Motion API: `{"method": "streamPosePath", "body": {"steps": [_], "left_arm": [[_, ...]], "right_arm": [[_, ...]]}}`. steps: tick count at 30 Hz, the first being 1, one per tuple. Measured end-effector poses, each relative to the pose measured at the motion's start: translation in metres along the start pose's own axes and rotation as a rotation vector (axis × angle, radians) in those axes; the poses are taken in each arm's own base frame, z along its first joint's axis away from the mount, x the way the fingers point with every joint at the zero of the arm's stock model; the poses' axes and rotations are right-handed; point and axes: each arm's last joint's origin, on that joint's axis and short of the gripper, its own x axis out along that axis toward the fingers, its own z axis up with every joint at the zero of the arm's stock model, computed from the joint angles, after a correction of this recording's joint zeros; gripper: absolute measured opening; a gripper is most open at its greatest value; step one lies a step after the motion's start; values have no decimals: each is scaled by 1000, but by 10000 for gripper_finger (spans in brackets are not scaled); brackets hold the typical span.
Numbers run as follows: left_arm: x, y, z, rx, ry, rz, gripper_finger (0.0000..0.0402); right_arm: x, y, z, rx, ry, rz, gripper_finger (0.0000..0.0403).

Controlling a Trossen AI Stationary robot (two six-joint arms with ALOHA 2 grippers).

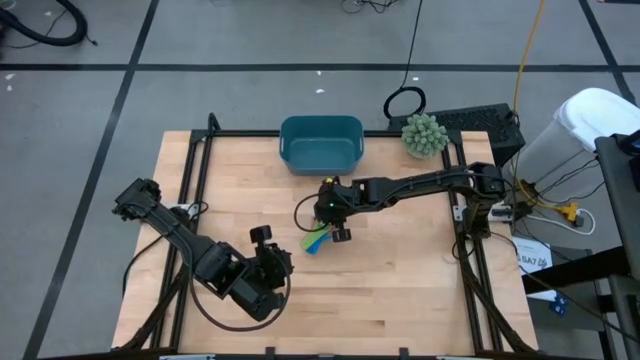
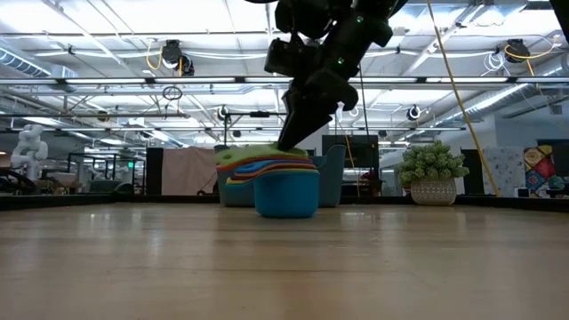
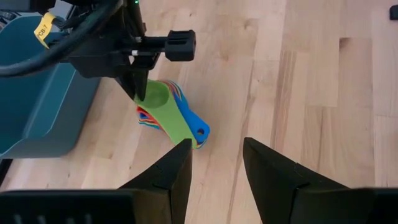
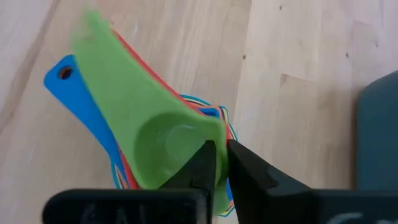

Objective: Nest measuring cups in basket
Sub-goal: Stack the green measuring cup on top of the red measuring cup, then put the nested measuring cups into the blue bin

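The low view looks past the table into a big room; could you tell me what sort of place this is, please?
Probably a robotics lab or workshop in an industrial hall. The ceiling is open, with exposed pipes and beams, a yellow cable hangs down, and the wooden table stands on a grey floor marked with dark lines.

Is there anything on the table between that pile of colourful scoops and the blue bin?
No. In the high view, only bare wood lies between the measuring cups and the basket, though the right gripper hangs over part of it.
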Motion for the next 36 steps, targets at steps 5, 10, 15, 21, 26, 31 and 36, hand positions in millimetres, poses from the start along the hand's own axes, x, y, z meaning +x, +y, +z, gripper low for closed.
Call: {"method": "streamPosePath", "body": {"steps": [5, 10, 15, 21, 26, 31, 36], "left_arm": [[0, 0, 0, -1, 1, 1, 147], [0, 0, 0, -1, 2, 1, 147], [0, 1, -2, -6, 16, 12, 147], [15, 9, -4, -123, 49, 54, 147], [27, 20, 5, -309, 42, 52, 148], [48, 29, 19, -432, 17, 58, 148], [85, 38, 22, -452, 122, 93, 149]], "right_arm": [[0, 1, 0, 1, -4, 18, 73], [0, 0, 0, 2, -2, 8, 112], [-5, -1, -1, -6, 22, -55, 141], [-55, 0, 9, -34, -48, -159, 157], [-118, 11, 13, -23, -168, -164, 157], [-157, 24, 3, 46, -216, -134, 157], [-158, 44, -31, 73, -175, -151, 157]]}}
